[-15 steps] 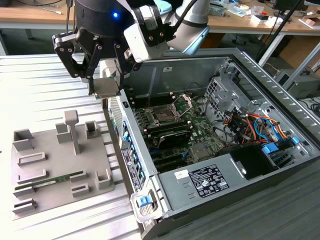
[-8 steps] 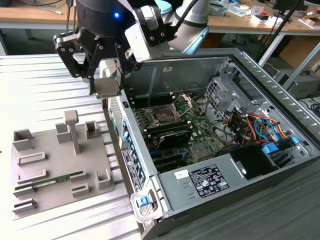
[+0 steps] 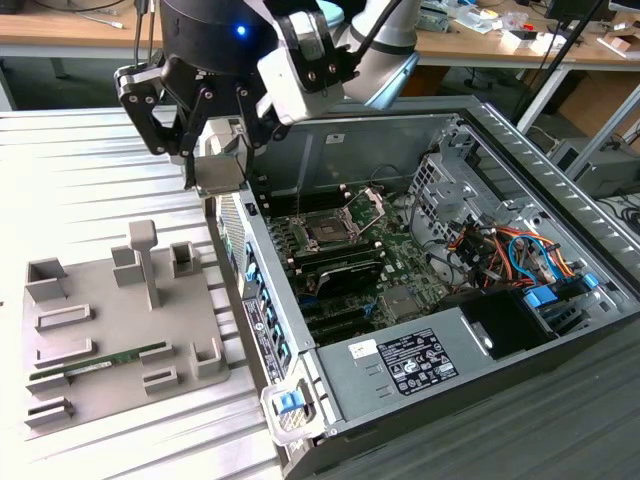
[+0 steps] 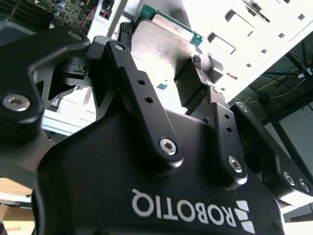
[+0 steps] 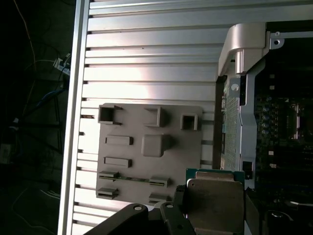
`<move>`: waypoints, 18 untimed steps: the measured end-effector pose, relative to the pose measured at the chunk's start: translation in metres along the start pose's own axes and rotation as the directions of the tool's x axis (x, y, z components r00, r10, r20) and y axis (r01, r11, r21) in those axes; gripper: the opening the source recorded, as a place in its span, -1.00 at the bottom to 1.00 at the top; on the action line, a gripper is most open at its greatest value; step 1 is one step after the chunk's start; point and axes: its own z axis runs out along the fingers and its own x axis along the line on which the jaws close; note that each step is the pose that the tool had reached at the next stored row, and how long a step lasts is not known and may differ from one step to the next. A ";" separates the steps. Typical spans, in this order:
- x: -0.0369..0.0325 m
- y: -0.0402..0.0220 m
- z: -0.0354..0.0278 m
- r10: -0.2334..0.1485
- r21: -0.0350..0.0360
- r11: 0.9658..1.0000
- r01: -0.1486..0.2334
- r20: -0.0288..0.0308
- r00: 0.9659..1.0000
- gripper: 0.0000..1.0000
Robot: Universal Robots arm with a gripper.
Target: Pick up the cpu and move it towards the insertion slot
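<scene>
Tool (image 3: 220, 150) clamped on the cpu (image 3: 221, 177), its fingers (image 4: 146, 112) closed against two opposite edges of the chip. The cpu hangs in the air above the side wall of the open computer case (image 3: 560, 215), to the exterior view's left of the insertion slot (image 3: 327, 232) and well apart from it. The grey fixture plate (image 3: 100, 300) lies on the tabletop (image 3: 90, 180) further left.
</scene>
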 end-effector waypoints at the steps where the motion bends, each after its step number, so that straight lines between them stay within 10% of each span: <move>1: -0.0003 0.0000 0.0000 0.000 0.000 1.000 0.000 0.000 1.000 0.09; 18: -0.0039 -0.0003 0.0000 0.000 0.000 1.000 0.000 0.000 1.000 0.09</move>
